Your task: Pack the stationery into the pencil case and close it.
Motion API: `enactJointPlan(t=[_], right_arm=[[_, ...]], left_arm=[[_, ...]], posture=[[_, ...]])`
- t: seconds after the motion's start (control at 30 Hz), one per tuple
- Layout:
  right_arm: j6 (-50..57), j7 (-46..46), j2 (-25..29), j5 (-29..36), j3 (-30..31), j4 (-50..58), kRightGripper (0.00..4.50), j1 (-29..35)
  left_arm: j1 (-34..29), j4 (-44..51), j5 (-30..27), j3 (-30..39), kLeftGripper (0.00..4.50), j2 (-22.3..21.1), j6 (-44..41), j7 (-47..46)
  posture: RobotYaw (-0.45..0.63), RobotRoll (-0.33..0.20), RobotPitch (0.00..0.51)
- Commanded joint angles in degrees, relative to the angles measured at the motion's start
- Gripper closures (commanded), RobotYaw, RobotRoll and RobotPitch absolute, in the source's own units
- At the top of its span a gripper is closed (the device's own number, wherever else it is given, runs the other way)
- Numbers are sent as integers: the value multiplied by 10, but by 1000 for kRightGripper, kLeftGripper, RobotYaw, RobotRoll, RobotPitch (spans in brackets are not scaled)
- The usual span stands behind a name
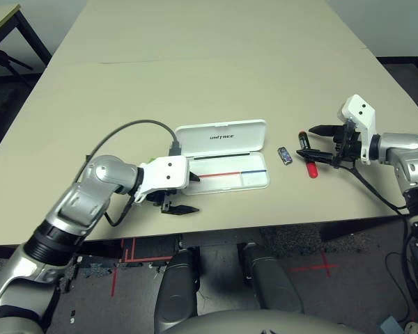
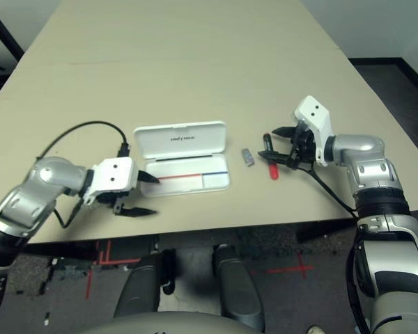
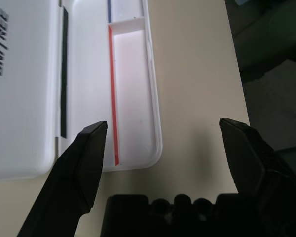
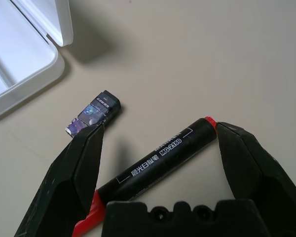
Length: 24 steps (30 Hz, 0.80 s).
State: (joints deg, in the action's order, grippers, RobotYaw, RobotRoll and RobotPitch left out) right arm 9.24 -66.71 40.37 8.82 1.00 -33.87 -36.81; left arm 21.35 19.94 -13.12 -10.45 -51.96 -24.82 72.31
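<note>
While the pencil case [image 1: 226, 156] lies open on the counter [image 1: 195, 69], its lid laid back flat with dark lettering on it and its tray showing a red-and-blue line, the left claw [image 1: 180, 194] hangs just off the case's left end, fingers spread wide and grasping nothing. One of its fingers [image 3: 84, 163] reaches over the near corner of the tray, the other stands over bare counter on the near side — the tray's end compartment ahead of this claw looks bare white.

Off the case's other end, the right claw [image 1: 315, 144] is also released, its two black fingers parted on either side of the red marker [image 4: 158, 158], which lies flat on the counter between them. The marker's black barrel with white print fills the gap; its red cap runs back under the claw. Whether either finger touches it I cannot tell.

Just past the right claw's fingertip, between the marker and the case, sits the small blue-grey block [image 4: 92, 114] — apart from both.
</note>
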Motion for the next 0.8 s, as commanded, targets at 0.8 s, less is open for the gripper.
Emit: enactJointPlan(t=[0.8], right_arm=[[604,265,46,71,-78,350,0,7]], left_arm=[[-6,9,-40,66,30,-18,-21,-35]], posture=[[-63,0,169]])
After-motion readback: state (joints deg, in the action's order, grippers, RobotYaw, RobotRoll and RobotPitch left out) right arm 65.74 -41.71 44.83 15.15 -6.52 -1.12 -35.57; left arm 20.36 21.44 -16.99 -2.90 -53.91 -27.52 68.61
